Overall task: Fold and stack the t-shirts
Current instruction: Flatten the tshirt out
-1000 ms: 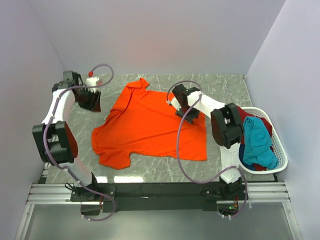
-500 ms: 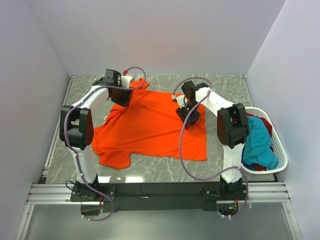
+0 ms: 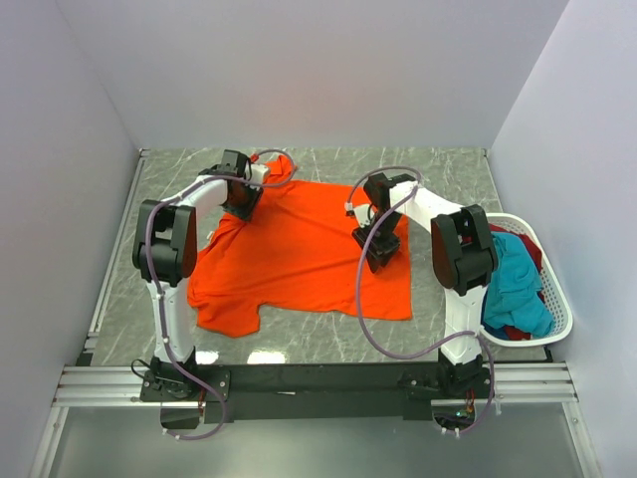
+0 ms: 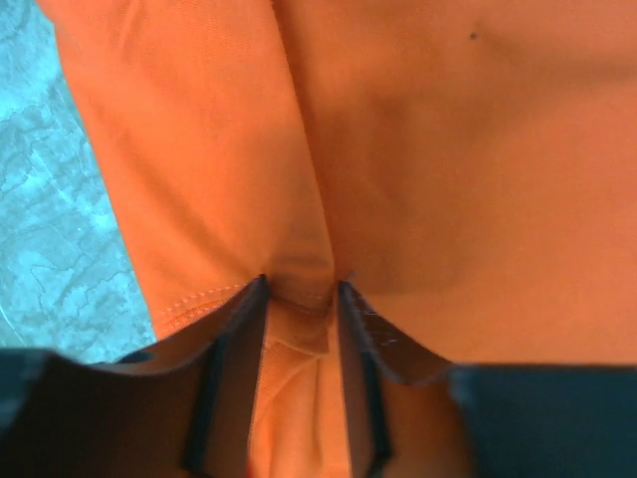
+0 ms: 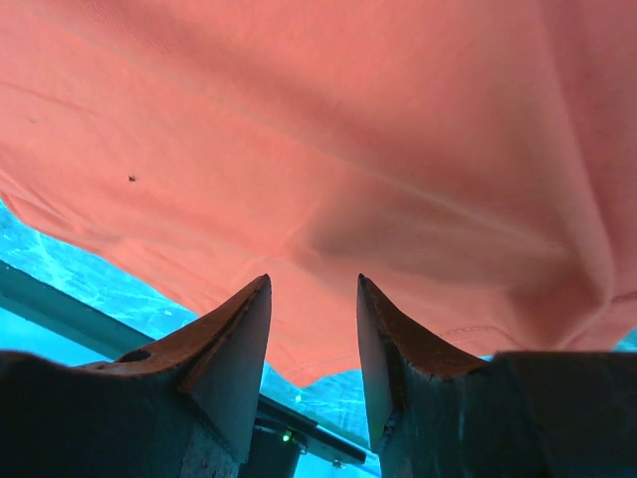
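Orange t-shirt [image 3: 304,254] lies spread mid-table [image 3: 448,169]. Left pincer [image 4: 299,289] is closing on a cloth fold at its far-left shoulder. Right pincer [image 5: 314,289] presses on the right side, jaws narrow, grip unclear. Other shirts [image 3: 513,284] sit in the basket [image 3: 557,299], right.

No readable text, label or number anywhere.

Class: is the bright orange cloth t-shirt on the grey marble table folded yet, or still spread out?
Spread out. The bright orange cloth t-shirt lies open in one layer on the grey marble table, sleeves and collar showing, only slightly rumpled.
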